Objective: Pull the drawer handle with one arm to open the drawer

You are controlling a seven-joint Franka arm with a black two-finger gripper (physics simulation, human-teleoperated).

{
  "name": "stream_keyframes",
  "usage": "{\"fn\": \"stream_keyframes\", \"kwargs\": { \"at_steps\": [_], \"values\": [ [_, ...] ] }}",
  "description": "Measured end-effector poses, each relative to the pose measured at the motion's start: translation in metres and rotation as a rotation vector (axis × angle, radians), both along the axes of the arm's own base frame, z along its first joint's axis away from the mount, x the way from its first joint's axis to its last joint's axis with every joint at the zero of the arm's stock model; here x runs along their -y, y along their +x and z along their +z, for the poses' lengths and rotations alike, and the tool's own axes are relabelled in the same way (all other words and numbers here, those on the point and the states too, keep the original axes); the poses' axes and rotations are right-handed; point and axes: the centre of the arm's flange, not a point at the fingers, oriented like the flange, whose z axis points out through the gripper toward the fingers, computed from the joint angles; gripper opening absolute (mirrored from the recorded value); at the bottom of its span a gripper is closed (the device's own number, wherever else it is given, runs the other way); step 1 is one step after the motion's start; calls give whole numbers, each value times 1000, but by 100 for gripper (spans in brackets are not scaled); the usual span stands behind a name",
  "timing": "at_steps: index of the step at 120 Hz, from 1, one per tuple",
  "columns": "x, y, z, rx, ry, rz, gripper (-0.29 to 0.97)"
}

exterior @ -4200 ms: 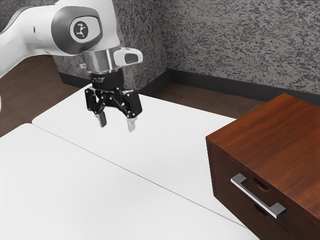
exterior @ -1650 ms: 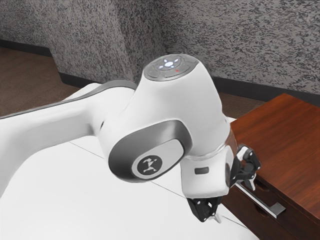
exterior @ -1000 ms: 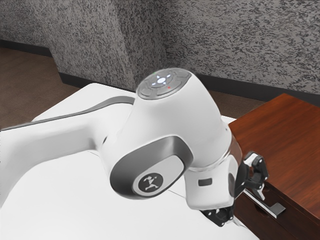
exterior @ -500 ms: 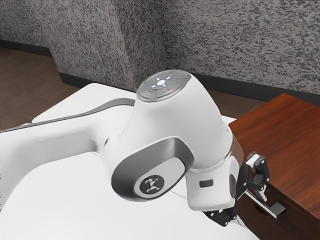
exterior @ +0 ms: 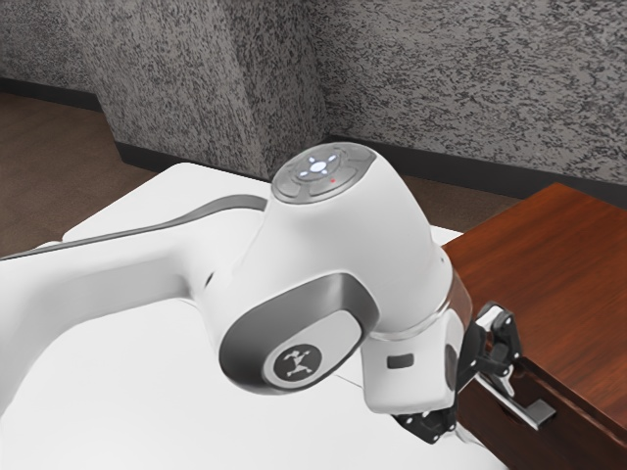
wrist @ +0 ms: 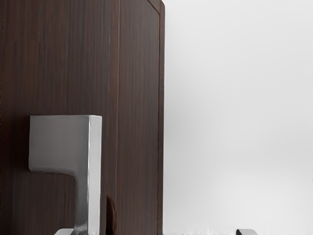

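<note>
The gripper (exterior: 490, 357) sat right at the silver handle (exterior: 517, 399) of the wooden drawer (wrist: 58, 58). Whether it was spread or pinching the handle, I could not tell.

Comes in from the frame's left edge as a long white arm (exterior: 118, 294), with a bulky grey-faced joint at centre and small lights on its cap. Bends down at lower right into a pale wrist (exterior: 407, 367). Black gripper (exterior: 468, 384) hangs beneath, side-on and half hidden near the bottom edge; fingertips (wrist: 246, 231) seemingly spread wide apart.
</note>
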Motion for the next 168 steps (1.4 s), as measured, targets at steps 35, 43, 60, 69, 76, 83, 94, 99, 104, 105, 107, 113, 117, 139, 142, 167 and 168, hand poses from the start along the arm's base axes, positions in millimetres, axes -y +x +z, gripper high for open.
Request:
{"fn": "stream_keyframes", "kwargs": {
  "at_steps": [35, 43, 60, 69, 76, 83, 94, 99, 104, 105, 107, 113, 117, 139, 142, 167, 168],
  "values": [
    [-5, -4, 2, -27, 22, 5, 39],
    [-7, -5, 2, -34, 26, 8, 39],
    [-9, -11, 10, -36, 38, 8, 33],
    [-9, -14, 12, -38, 44, 8, 31],
    [-9, -15, 12, -42, 48, 8, 31],
    [-9, -16, 12, -48, 51, 7, 31],
    [-10, -17, 12, -54, 56, 7, 29],
    [-10, -18, 12, -56, 58, 7, 28],
    [-10, -19, 13, -57, 60, 7, 27],
    [-10, -19, 13, -57, 60, 7, 26],
    [-10, -20, 13, -58, 61, 7, 26],
    [-10, -21, 14, -59, 64, 7, 24],
    [-11, -23, 14, -59, 66, 7, 23],
    [-13, -32, 17, -60, 81, 9, 18],
    [-13, -33, 18, -60, 83, 10, 17],
    [-16, -43, 16, -73, 98, 14, 17],
    [-16, -44, 16, -74, 98, 14, 17]
  ]
}}
